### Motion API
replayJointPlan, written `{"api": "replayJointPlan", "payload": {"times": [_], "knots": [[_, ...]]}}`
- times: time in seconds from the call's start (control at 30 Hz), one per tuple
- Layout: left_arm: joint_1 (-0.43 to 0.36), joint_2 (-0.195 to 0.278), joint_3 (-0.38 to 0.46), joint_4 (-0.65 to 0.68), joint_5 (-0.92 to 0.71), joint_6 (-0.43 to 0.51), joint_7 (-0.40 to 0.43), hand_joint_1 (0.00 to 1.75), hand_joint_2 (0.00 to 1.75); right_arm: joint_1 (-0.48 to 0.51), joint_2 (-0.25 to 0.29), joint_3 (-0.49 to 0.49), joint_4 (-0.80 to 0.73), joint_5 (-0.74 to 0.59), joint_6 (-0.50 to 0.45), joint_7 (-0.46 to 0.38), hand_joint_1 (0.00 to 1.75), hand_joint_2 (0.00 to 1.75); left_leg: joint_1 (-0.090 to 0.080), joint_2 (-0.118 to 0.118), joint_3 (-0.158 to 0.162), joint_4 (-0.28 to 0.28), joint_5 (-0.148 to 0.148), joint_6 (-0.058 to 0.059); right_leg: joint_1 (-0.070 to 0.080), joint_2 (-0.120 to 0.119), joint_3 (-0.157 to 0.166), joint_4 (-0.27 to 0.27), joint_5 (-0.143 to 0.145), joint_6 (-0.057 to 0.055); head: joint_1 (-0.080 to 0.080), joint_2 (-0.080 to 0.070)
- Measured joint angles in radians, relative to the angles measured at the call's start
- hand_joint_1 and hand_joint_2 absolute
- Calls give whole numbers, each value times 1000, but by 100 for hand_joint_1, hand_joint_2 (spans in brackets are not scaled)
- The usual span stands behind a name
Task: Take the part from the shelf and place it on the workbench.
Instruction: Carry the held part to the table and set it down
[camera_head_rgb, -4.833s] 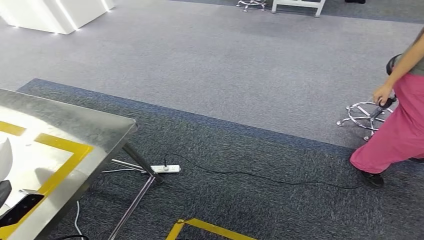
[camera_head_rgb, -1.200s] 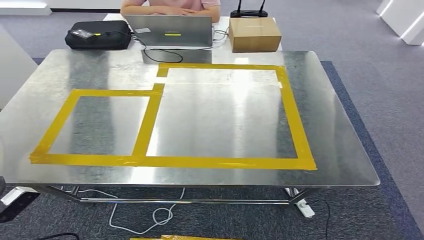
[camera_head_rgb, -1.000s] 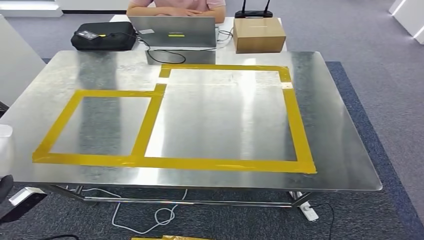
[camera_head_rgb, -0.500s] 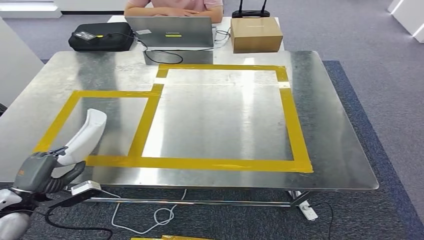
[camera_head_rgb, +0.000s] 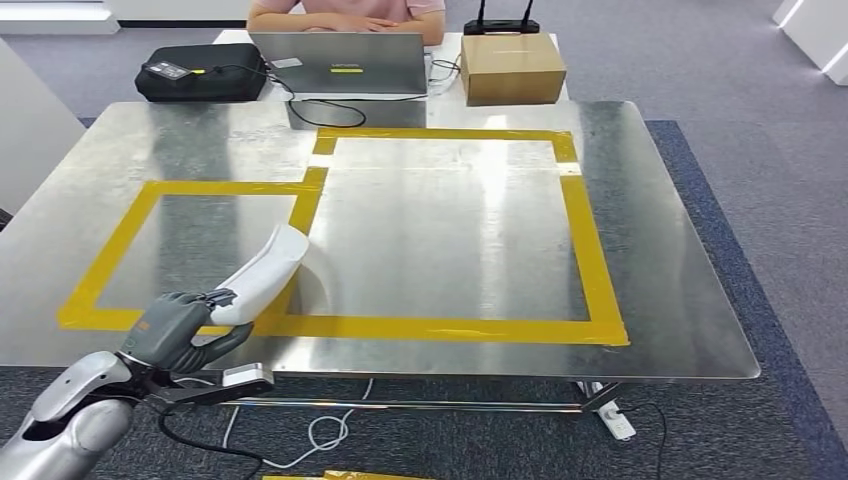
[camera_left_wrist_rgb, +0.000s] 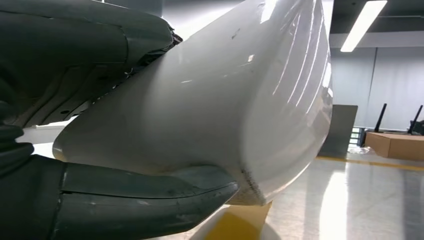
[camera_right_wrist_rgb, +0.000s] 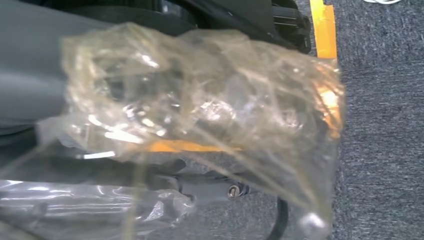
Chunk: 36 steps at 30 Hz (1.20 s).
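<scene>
Fingers (camera_left_wrist_rgb: 150, 187) of left hand (camera_head_rgb: 175, 330) wrap white part (camera_head_rgb: 262, 272), thumb beneath.

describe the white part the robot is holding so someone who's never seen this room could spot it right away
Find the big steel workbench marked with yellow tape rectangles. Near its front edge, the robot's left hand grips a long, curved, glossy white plastic part, angled up over the tape line. Nothing else over the bench is white.
</scene>
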Motion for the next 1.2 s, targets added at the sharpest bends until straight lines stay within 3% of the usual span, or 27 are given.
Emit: {"api": "replayJointPlan", "payload": {"times": [0.43,0.73,1.17,1.2], "knots": [[-55,-2,-50,64,-74,2,78,175,175,-20,-10,9,39,1,-8,-4,0,0,0,0,0,0,0,0,0,0,0,0,0,0,0,0],[-94,4,-34,185,-206,49,220,175,175,-33,-14,26,59,-5,-10,-5,0,0,0,1,0,0,0,0,0,1,0,0,0,0,0,0],[-92,17,19,237,-298,63,232,175,175,-37,-19,43,72,-16,-10,-5,0,0,0,1,0,0,0,0,0,1,1,0,0,0,0,0],[-92,16,19,239,-300,65,233,131,175,-37,-20,44,72,-17,-10,-5,0,0,0,1,0,0,0,0,0,1,1,0,0,0,0,0]]}}
